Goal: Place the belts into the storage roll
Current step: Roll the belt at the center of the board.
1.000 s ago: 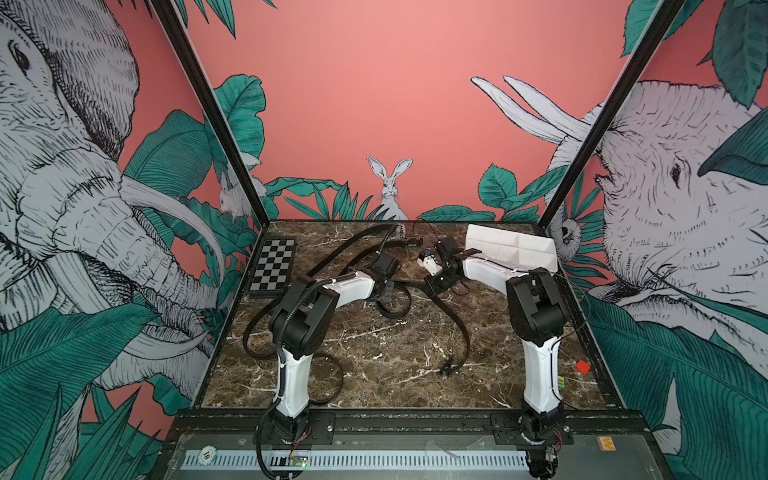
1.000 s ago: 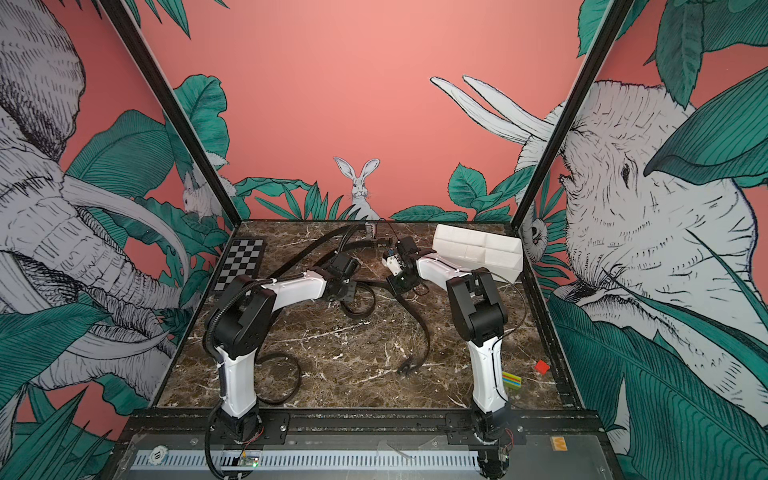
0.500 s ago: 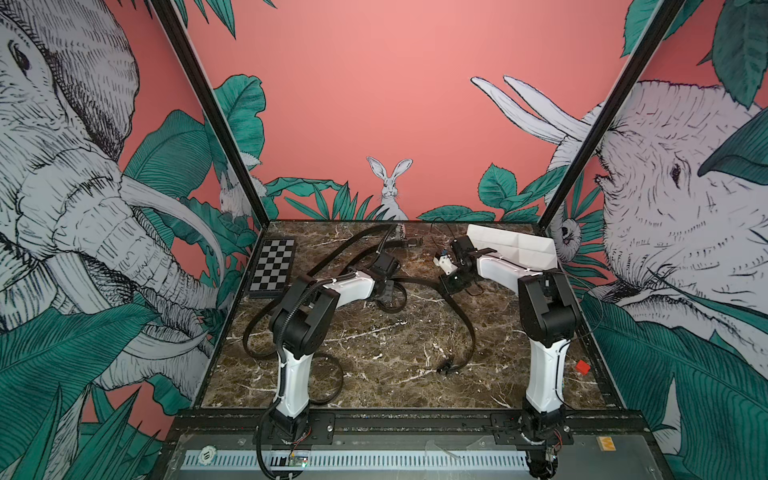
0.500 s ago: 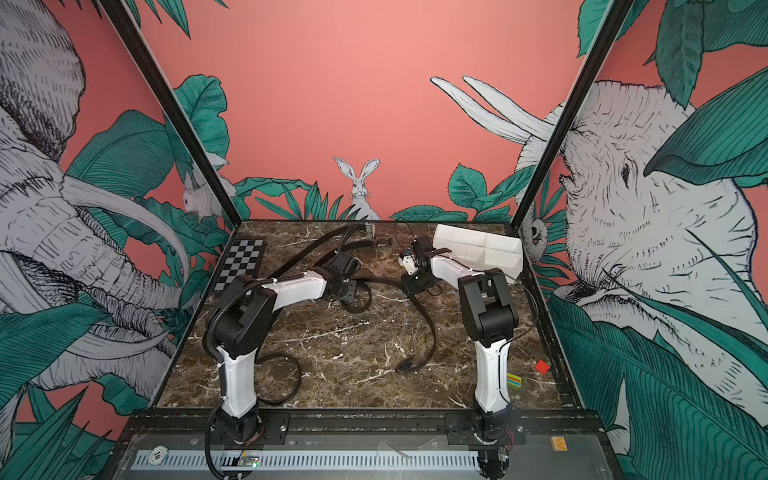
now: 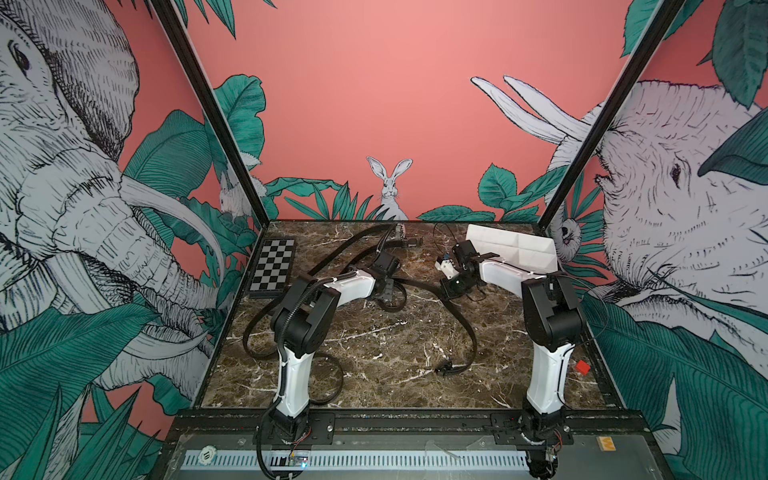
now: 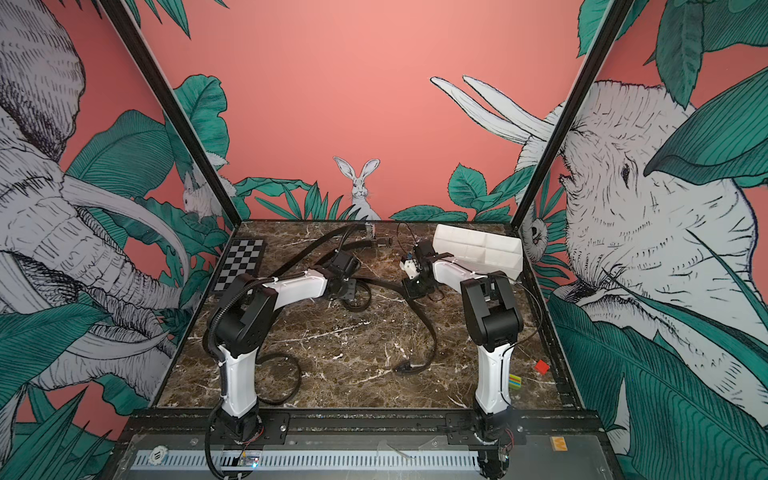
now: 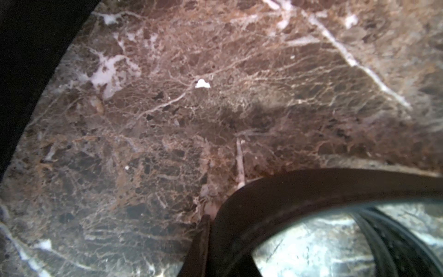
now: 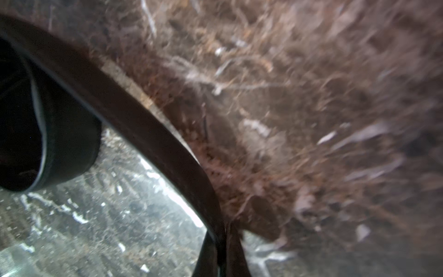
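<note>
Right arm swung nearer storage roll — right fingers pinch belt, left fingers unclear.

no legible text; the mark on the orange sticker is blurred.

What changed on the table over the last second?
The right gripper, shut on a belt, shifted to the right, toward the white tray's side, pulling the belt straighter between the two arms. The left gripper stayed put; the tray and the checkered board did not move.
</note>
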Controlling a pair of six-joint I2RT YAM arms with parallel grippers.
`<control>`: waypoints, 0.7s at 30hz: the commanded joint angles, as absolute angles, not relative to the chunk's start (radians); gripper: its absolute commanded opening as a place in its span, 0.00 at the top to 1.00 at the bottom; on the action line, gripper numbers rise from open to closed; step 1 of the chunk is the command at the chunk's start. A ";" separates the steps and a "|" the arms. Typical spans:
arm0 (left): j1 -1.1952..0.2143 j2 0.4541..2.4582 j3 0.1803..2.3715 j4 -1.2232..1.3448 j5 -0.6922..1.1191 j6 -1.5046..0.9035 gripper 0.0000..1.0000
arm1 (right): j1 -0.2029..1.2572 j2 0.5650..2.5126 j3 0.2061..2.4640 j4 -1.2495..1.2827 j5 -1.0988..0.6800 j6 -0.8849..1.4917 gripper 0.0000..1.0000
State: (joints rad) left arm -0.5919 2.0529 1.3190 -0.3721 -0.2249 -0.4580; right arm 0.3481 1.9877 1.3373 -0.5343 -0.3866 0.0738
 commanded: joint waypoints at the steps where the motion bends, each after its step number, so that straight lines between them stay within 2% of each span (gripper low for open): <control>1: -0.549 2.249 1.285 -0.671 -0.173 -0.535 0.89 | 0.374 1.967 1.265 -0.618 -0.392 0.154 1.00; 7: -0.551 2.288 1.395 -0.684 -0.119 -0.563 0.92 | 0.473 1.956 1.253 -0.566 -0.477 0.258 1.00; 8: -0.551 2.297 1.412 -0.693 -0.115 -0.561 0.92 | 0.492 1.953 1.260 -0.556 -0.494 0.271 0.96; 10: -0.556 2.311 1.441 -0.711 -0.118 -0.554 0.93 | 0.511 1.940 1.272 -0.560 -0.489 0.284 0.79; 13: -0.563 2.330 1.462 -0.728 -0.125 -0.543 0.93 | 0.501 1.901 1.284 -0.595 -0.429 0.273 0.65; 21: -0.590 2.351 1.496 -0.725 -0.121 -0.546 0.93 | 0.475 1.857 1.232 -0.698 -0.391 0.242 0.59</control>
